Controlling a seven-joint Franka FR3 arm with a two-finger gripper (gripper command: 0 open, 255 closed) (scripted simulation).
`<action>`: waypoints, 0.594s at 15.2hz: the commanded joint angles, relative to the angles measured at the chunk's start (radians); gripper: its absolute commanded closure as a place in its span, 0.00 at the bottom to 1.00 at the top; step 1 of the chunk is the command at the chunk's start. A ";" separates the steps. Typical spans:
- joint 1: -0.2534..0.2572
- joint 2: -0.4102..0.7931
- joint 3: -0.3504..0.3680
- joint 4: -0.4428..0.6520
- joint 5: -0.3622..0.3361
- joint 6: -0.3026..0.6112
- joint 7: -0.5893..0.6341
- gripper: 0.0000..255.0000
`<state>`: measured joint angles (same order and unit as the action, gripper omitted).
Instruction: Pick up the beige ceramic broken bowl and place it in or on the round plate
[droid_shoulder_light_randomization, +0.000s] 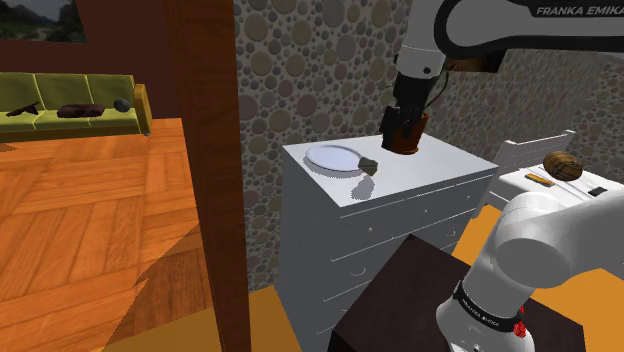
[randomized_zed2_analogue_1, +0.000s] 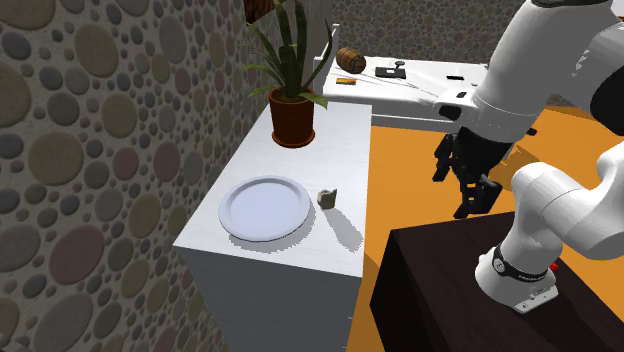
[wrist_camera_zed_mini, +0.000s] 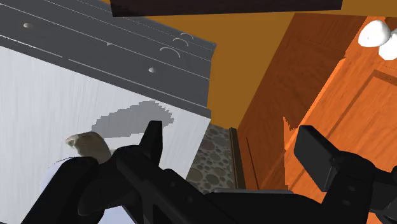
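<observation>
- The gripper (randomized_zed2_analogue_1: 476, 200) hung spread and empty, ready for a grasp;
- the broken bowl (randomized_zed2_analogue_1: 327, 196) lay below it, off to one side, within its reach; the round plate (randomized_zed2_analogue_1: 265, 208) sat just beyond.

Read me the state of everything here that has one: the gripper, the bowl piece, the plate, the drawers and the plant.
gripper: open, empty, in the air beside the dresser.
broken bowl: lying on the dresser top beside the plate, not held.
round plate: flat on the dresser top, nothing on it.
drawers: those in view are shut.
potted plant: upright on the dresser top.
</observation>
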<state>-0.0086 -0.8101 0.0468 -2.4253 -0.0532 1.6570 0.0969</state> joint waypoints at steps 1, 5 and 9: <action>0.000 0.000 0.000 0.000 0.000 0.000 0.000 0.00; -0.022 0.075 -0.032 -0.044 -0.070 0.119 -0.058 0.00; -0.049 0.170 -0.064 -0.067 -0.141 0.243 -0.106 0.00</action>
<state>-0.0501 -0.6705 -0.0081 -2.4835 -0.1746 1.8584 0.0033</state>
